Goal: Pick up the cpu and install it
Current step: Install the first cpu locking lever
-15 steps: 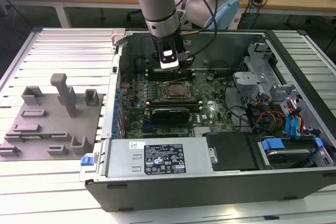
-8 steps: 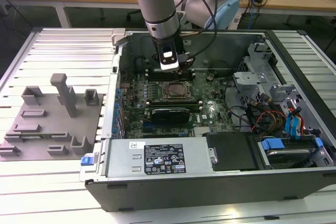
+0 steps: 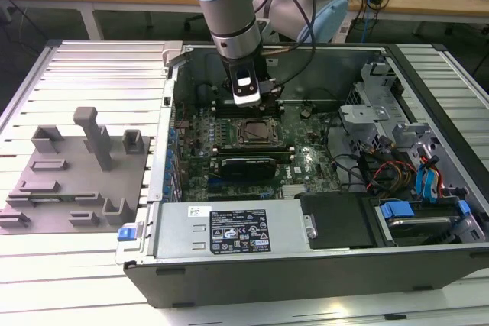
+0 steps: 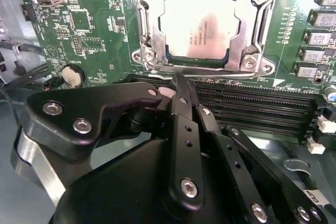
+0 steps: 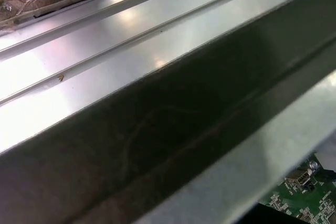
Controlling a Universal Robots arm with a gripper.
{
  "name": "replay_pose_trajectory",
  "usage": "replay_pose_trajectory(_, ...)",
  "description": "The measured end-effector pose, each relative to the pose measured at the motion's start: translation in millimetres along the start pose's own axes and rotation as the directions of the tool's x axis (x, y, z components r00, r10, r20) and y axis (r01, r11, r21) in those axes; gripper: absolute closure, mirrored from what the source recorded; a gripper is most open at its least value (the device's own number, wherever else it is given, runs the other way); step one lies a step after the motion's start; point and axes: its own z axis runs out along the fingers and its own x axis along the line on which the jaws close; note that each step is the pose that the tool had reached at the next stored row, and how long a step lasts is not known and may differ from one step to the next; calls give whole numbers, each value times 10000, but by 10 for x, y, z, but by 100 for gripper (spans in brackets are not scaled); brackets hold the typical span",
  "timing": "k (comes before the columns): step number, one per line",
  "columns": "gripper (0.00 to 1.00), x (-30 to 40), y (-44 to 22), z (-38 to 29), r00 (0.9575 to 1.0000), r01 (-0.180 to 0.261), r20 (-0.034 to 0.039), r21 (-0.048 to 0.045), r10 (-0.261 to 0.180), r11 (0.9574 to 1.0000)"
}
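Second wrist view: cpu seated in socket, inside the metal frame.
Gripper hangs beside it over the memory slots, fingers pressed together, empty; chip lies flat, apparently placed.

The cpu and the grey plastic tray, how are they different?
The cpu is a small flat square with a shiny silvery top; the grey plastic tray is far bigger, dull, with posts and blocks sticking up. The cpu sits in the socket on the green motherboard inside the computer case; the tray lies outside it, on the exterior view's left. The gripper hangs near the cpu, far from the tray. Neither is being held.
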Motion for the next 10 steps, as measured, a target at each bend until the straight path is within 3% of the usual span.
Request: replay_pose_trajectory(10,89,3,-18,38,10000,13,37,16,-13,10000)
